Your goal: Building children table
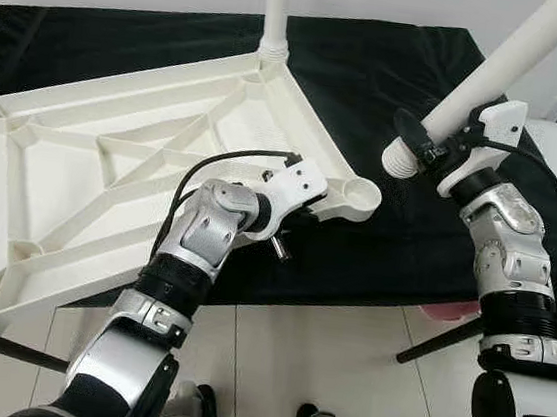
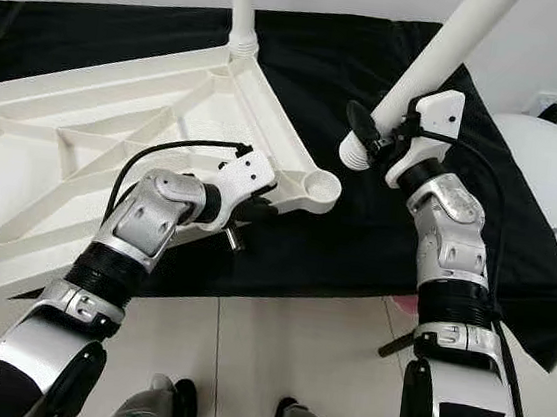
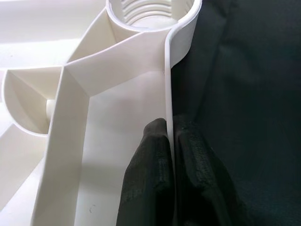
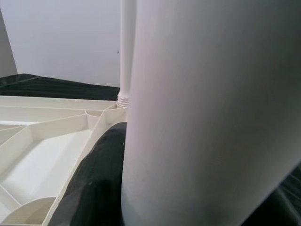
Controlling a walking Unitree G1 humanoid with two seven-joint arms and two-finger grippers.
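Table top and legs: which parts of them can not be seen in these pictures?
- Held leg: upper end cut by the eye views' top edge.
- Screwed-in leg: top cut off too.
- Table top: left corners cut by the frame edge.
- Right pincer: the leg hides one finger in the wrist view.

The left end effector (image 3: 170, 155) pinches shut low at the table's front edge, forearm bent inward, while the right end effector (image 1: 419, 144) is raised, clamped closed.

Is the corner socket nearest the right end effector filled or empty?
Empty: the socket shows an open threaded hole, and the right end effector holds the leg beside it.
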